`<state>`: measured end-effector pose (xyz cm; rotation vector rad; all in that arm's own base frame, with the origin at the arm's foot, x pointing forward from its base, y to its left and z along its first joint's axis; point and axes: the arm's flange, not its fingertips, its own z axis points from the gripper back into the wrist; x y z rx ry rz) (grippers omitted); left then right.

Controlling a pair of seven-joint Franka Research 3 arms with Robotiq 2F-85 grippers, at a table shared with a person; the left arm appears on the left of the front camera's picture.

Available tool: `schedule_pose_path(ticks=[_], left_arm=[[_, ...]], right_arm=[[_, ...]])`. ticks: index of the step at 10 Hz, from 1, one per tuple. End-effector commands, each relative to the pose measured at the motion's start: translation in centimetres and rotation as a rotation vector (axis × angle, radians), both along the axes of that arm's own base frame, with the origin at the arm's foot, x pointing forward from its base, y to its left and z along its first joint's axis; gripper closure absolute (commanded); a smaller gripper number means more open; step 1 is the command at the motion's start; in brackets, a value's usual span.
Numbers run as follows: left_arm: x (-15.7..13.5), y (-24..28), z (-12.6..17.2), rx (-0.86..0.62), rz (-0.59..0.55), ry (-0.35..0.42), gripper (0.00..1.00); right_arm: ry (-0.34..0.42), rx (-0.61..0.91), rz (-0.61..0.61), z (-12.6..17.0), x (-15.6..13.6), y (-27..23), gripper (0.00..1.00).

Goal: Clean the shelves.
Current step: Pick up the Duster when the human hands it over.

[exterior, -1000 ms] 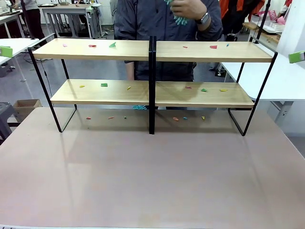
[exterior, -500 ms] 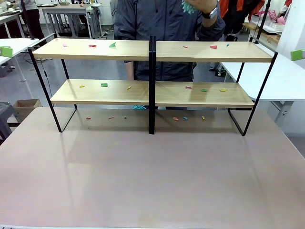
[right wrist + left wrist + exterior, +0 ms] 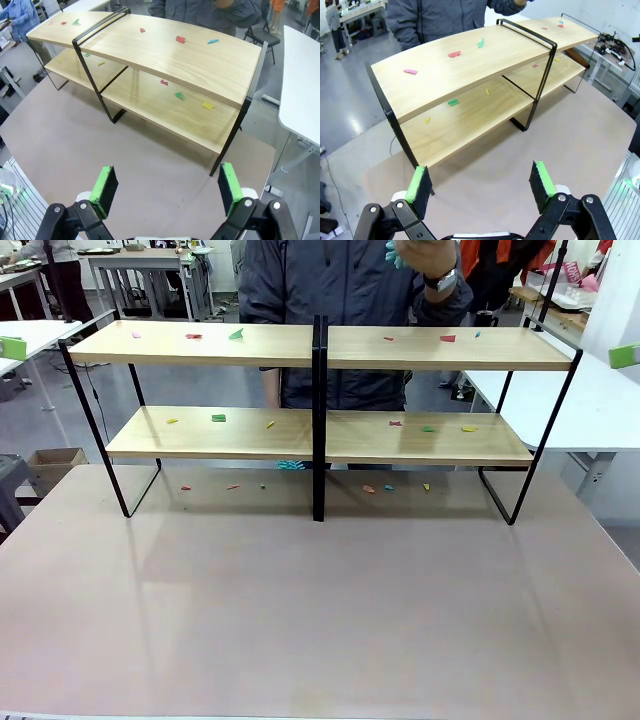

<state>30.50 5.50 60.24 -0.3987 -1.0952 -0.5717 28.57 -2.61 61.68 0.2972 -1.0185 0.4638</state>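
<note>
Shelves [image 3: 220, 433] sit at the far side of the tabletop [image 3: 320, 610]; both grippers hang back on the near side, well apart from them.

The rack's long axis runs left-right across the table, with coloured scraps [image 3: 218, 418] on both tiers and more on the tabletop underneath. My left gripper [image 3: 480, 182] looks at the left end, fingers spread wide with nothing between the pads and touching nothing. The centre post [image 3: 319, 420] splits the boards about evenly, so I judge each arm nearest its own half. My right gripper [image 3: 167, 186] faces the right end, also fully spread and empty. The person's hand [image 3: 428, 254] is raised behind the top board, holding something teal.
</note>
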Motion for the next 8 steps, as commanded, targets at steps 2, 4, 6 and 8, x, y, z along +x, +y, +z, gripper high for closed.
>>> schedule_pose_path(ticks=[2,4,6,8], left_arm=[[0.1,0.1,-0.2,-0.003,-0.005,0.003,0.0],[0.1,0.1,-0.2,-0.003,-0.005,0.003,0.0],[0.1,0.1,-0.2,-0.003,-0.005,0.003,0.0],[0.1,0.1,-0.2,-0.003,-0.005,0.003,0.0]], right_arm=[[0.001,-0.001,0.0,0.0,0.0,0.0,0.0],[0.001,-0.001,0.0,0.0,0.0,0.0,0.0],[0.0,0.0,0.0,0.0,0.0,0.0,0.0],[0.331,0.259,0.01,3.6,4.6,-0.4,0.0]])
